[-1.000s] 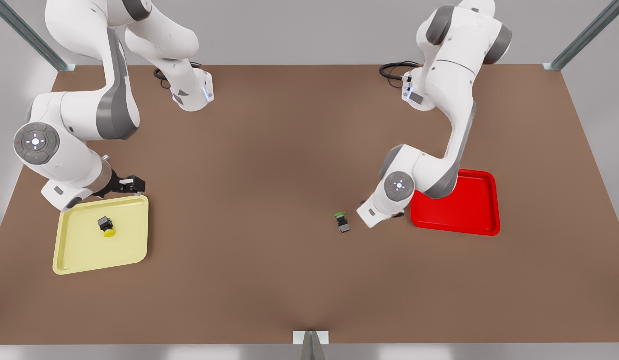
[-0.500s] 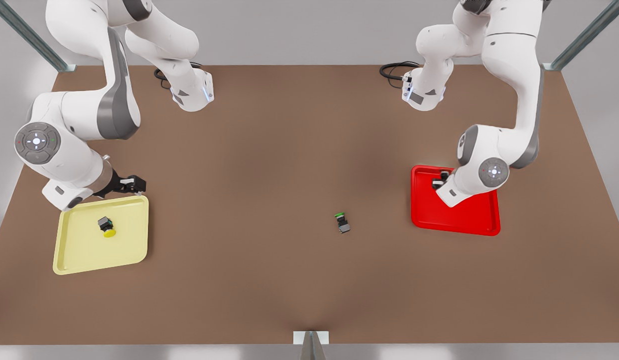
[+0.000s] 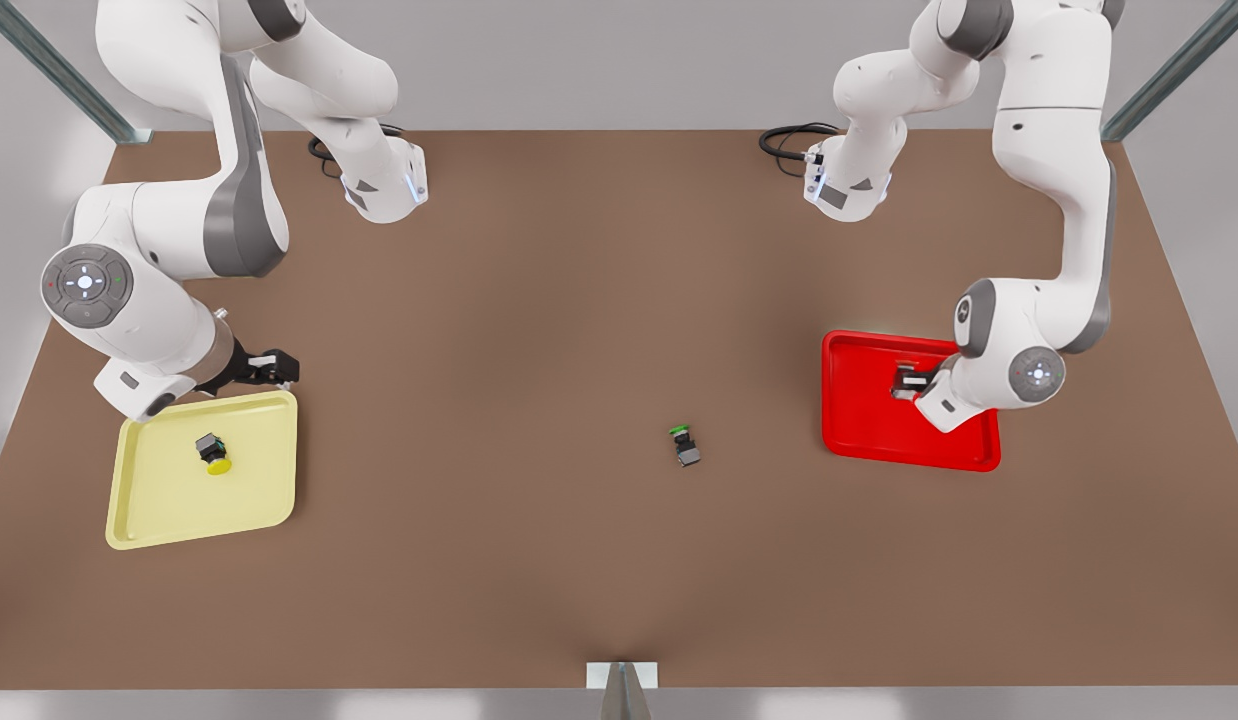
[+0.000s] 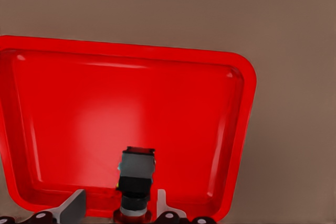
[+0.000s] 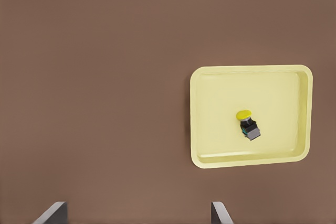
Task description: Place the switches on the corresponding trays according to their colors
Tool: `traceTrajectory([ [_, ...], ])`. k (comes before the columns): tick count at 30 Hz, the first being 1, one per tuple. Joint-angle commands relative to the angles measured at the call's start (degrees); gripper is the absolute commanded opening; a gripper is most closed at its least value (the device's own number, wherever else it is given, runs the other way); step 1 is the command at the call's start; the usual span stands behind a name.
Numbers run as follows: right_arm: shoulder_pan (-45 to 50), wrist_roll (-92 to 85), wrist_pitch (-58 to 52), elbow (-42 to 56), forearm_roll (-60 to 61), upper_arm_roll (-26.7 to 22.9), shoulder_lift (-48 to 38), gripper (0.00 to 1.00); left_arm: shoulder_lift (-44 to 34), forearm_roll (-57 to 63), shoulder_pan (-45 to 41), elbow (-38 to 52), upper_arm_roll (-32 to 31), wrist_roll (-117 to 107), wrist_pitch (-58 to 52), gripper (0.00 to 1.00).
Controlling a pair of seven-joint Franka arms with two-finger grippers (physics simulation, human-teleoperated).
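Left wrist view reveals the left pincer [image 4: 137, 211] open around the red switch [image 4: 135, 178] over the red tray [image 4: 236, 129]; right pincer [image 5: 137, 214] spread.

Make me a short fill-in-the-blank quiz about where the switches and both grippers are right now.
1. The yellow-capped push-button switch lies in the pale ____ plastic tray.
2. The left gripper, spread around the red-capped switch, hangs over the bright ____ plastic tray.
3. The green-capped switch lies on the brown ____, outside both trays.
4. The right gripper, by the pale tray's far rim, has its fingers ____.

Missing words: yellow; red; table; open
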Motion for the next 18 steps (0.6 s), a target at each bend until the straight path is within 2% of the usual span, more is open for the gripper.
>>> traceTrajectory([
  [1, 0.0, 0.0, 0.0, 0.0, 0.0, 0.0, 0.0, 1.00, -0.1, -0.8, 0.0, 0.0, 0.0, 0.0, -0.1, 1.00],
  [5, 0.0, 0.0, 0.0, 0.0, 0.0, 0.0, 0.0, 1.00, -5.0, -1.1, -0.9, 2.0, -0.4, 0.0, -2.4, 1.00],
  [6, 0.0, 0.0, 0.0, 0.0, 0.0, 0.0, 0.0, 1.00, -6.0, -1.4, -1.0, 4.8, -2.4, -0.3, -5.5, 1.00],
  [8, 0.0, 0.0, -0.1, 0.0, 0.0, 0.0, 0.0, 1.00, -5.4, -1.0, -1.2, 17.9, -6.4, -4.0, -17.9, 1.00],
  [10, 0.0, 0.0, -0.1, 0.0, 0.0, 0.0, 0.0, 1.00, -5.3, -1.0, -2.1, 25.5, -6.9, -4.9, -20.4, 1.00],
  [11, 0.0, 0.0, -0.1, 0.0, 0.0, 0.0, -0.1, 1.00, -5.1, -0.7, -2.0, 30.8, -7.0, -4.9, -25.2, 1.00],
  [12, 0.0, 0.0, -0.1, 0.0, 0.0, 0.0, -0.1, 1.00, -6.4, -0.7, -2.3, 32.1, -6.2, -4.5, -26.5, 1.00],
  [14, 0.0, 0.0, -0.1, 0.0, 0.0, 0.0, -0.1, 1.00, -11.4, -1.5, -8.8, 30.9, 5.5, -3.9, -27.9, 1.00],
  [16, 0.0, 0.0, -0.2, 0.0, 0.0, 0.0, -0.1, 1.00, -12.0, -1.8, -14.3, 30.7, 14.1, -1.8, -29.4, 1.00],
  [18, 0.0, 0.0, -0.2, 0.0, 0.0, 0.0, -0.1, 1.00, -12.2, -3.9, -14.5, 30.7, 14.5, -2.0, -29.7, 1.00],
])
